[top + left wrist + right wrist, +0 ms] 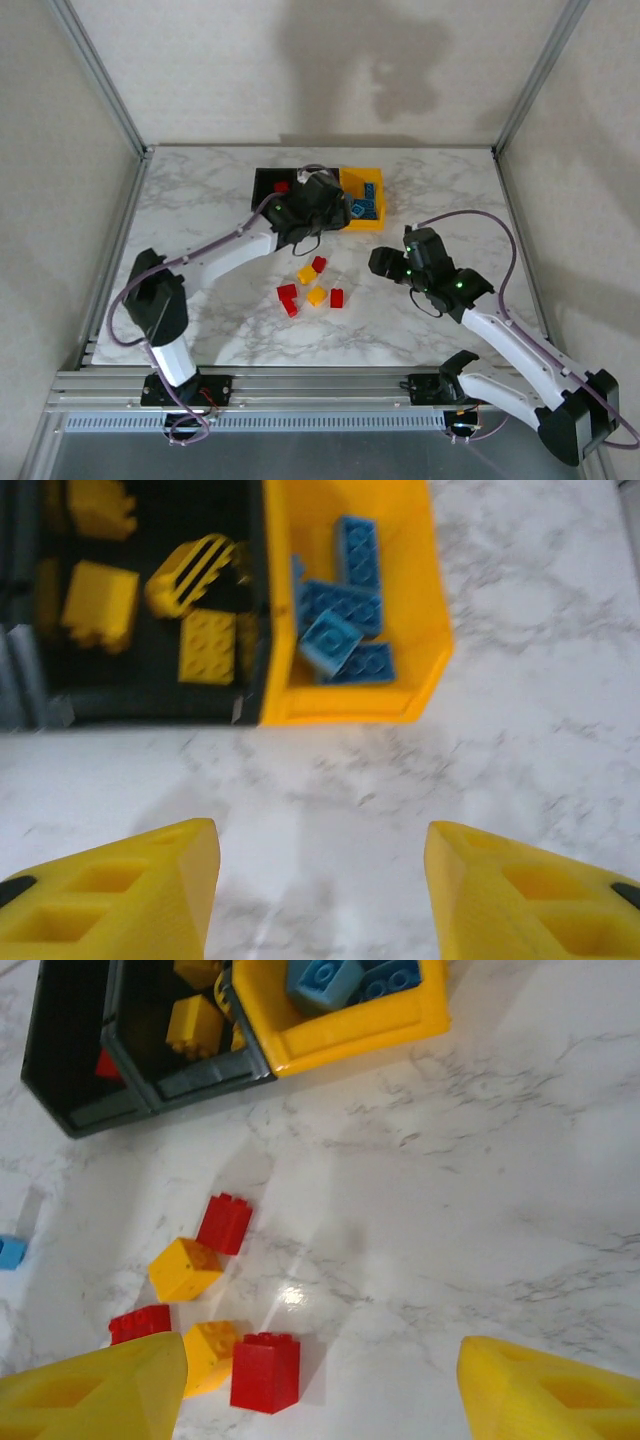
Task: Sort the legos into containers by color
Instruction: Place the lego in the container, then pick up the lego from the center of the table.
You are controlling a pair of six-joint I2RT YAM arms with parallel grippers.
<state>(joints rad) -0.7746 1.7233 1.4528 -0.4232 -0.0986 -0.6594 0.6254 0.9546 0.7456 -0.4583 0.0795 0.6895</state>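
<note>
Three joined bins sit at the table's far middle. The yellow-orange bin [378,222] [350,708] holds several blue legos [340,630]. The middle black bin [150,705] holds yellow legos [100,605]. The left black bin [264,184] [55,1080] has a red lego [281,186] in it. Loose on the marble lie four red legos [265,1372] [224,1223] [140,1323], two yellow ones [185,1268] [208,1355] and a blue one [10,1252]. My left gripper [320,205] [320,850] hangs open and empty by the bins' front. My right gripper [390,262] [320,1360] is open, right of the loose pile.
Aluminium frame posts [100,80] and pale walls close in the table on three sides. A rail [300,385] runs along the near edge. Bare marble [450,190] lies right of the bins and also on the left side [190,200].
</note>
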